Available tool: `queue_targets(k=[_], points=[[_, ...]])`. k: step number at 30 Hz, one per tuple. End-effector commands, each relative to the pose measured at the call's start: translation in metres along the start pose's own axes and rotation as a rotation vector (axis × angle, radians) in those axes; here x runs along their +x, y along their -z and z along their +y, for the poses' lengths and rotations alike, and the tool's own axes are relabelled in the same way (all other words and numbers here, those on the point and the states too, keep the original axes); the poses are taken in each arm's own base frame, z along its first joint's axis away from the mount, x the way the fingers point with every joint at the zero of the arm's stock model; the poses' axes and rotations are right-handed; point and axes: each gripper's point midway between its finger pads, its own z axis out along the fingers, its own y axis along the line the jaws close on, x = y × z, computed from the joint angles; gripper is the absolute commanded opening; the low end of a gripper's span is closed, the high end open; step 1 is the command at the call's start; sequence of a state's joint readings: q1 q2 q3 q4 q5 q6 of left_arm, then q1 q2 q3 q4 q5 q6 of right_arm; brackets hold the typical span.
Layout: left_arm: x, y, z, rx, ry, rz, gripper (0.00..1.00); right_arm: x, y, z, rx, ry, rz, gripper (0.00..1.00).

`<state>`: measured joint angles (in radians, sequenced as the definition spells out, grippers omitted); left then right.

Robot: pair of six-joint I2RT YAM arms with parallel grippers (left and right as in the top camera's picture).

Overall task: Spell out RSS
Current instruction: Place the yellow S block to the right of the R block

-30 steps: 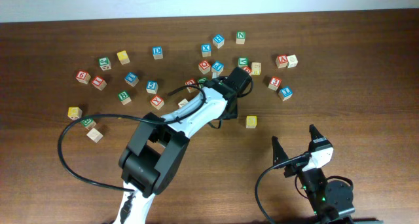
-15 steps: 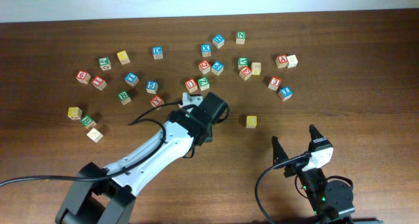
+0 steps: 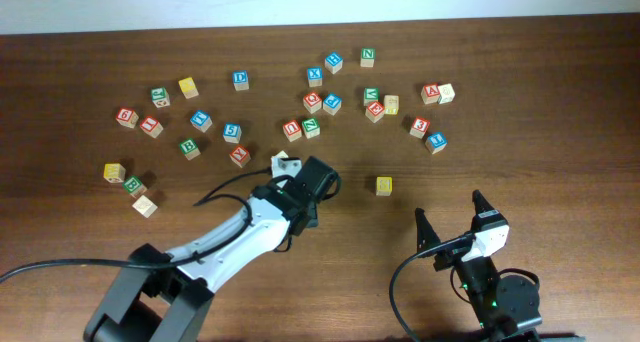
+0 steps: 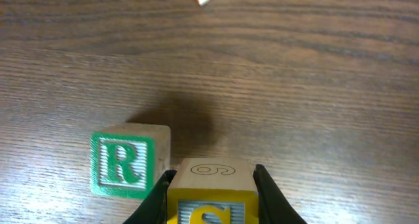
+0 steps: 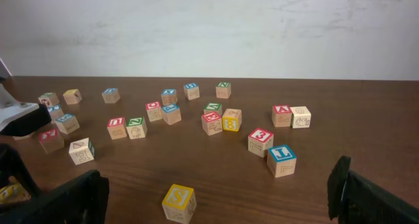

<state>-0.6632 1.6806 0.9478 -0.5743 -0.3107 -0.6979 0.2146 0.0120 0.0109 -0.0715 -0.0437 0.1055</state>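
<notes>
In the left wrist view, my left gripper (image 4: pixel 213 174) is shut on a yellow S cube (image 4: pixel 211 201) with a plain face marked 6 on top. The green R cube (image 4: pixel 124 164) stands on the table just left of it, almost touching. In the overhead view the left gripper (image 3: pixel 315 182) is at mid-table, and the arm hides both cubes. A second yellow S cube (image 3: pixel 384 185) stands alone to the right and also shows in the right wrist view (image 5: pixel 179 203). My right gripper (image 3: pixel 450 214) is open and empty at the front right, in front and to the right of that cube (image 5: pixel 219 207).
Several red-, blue- and green-lettered cubes lie scattered across the back of the table, such as a blue-lettered cube (image 3: pixel 436 141) and a red 3 cube (image 5: pixel 260 142). A black cable (image 3: pixel 215 192) loops over the front left. A white wall (image 5: pixel 209 27) runs behind.
My left arm has drawn back from the cube cluster at the back toward the middle front-left of the table. The right arm has not moved.
</notes>
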Motion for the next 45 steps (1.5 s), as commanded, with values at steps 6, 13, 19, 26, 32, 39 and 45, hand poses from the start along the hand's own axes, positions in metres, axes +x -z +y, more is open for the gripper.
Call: queue_targets(k=[6, 13, 19, 26, 32, 39, 45], points=[[-0.010, -0.001, 0.007, 0.014, 0.012, -0.022, 0.10, 0.002, 0.000, -0.001, 0.001, -0.004, 0.001, 0.98], [-0.008, -0.003, 0.007, 0.010, 0.003, -0.015, 0.09, 0.002, 0.000, -0.001, 0.001, -0.004, 0.001, 0.98], [-0.002, -0.004, 0.009, 0.003, -0.040, 0.011, 0.08, 0.002, 0.000, -0.001, 0.001, -0.004, 0.001, 0.98], [0.002, -0.004, 0.010, -0.004, -0.076, 0.023, 0.07, 0.002, 0.000, -0.001, 0.001, -0.004, 0.001, 0.98], [0.001, -0.004, 0.009, -0.002, -0.075, 0.021, 0.08, 0.002, 0.000, -0.001, 0.001, -0.004, 0.001, 0.98], [0.001, -0.004, 0.007, 0.009, -0.073, 0.023, 0.29, 0.002, 0.000, -0.001, 0.001, -0.004, 0.001, 0.98], [0.002, -0.004, 0.006, 0.014, -0.073, 0.026, 0.30, 0.002, 0.000, -0.001, 0.001, -0.004, 0.001, 0.98]])
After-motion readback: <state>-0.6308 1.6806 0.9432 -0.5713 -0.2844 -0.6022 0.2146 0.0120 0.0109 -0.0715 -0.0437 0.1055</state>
